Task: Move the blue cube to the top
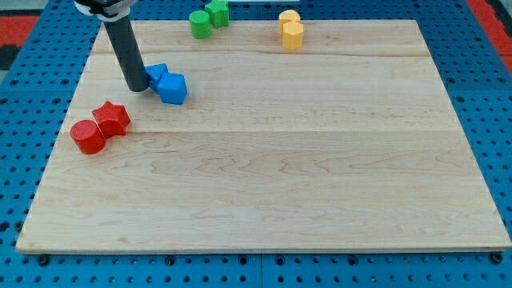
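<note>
One rod, near-upright; my tip [138,86] touching blue triangular block; no fingers visible.

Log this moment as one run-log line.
tip: touching left of blue pair | blue cube: upper left of board, not yet at top | other blue block: against cube

Straight dark rod [126,52], round in section, matte black to charcoal, with a faint paler sheen down one side. Plain surface; no screws, cables or markings to make out. Capped at the far end by a white collar [102,6], cut off by the view's top edge, with a black band beneath. Blunt, flat-ended my tip [137,86], same dark colour.
</note>
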